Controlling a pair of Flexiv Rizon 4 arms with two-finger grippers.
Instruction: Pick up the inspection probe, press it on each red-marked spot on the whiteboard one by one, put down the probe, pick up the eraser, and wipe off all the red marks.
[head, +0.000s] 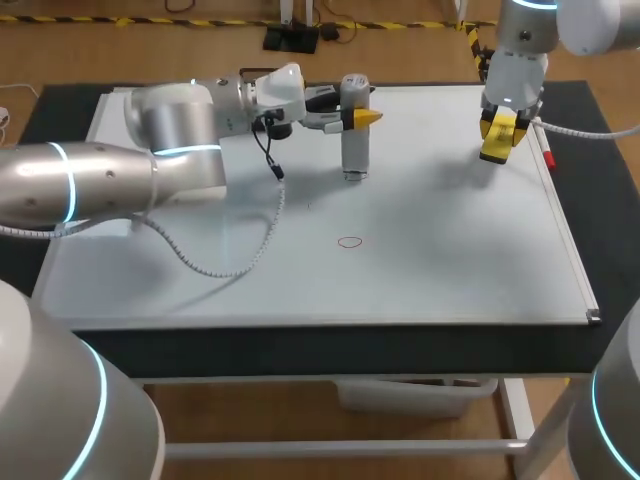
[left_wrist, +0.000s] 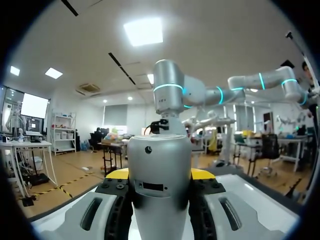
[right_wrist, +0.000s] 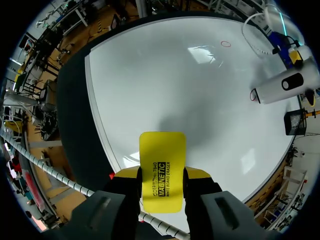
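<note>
While the probe (head: 355, 130) stands inboard, eraser (head: 497, 140) hangs near whiteboard (head: 450, 260) edge.

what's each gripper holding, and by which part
Left gripper: the inspection probe, clamped on its sides around the upper middle. Right gripper: the yellow eraser, pinched by its long edges near one end.

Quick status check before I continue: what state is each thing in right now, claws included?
Left claw: shut on the probe.
Probe: upright, tip down at the whiteboard; I cannot tell if it touches.
Right claw: shut on the eraser.
Eraser: held clear above the whiteboard.
Red mark: not wiped.
</note>
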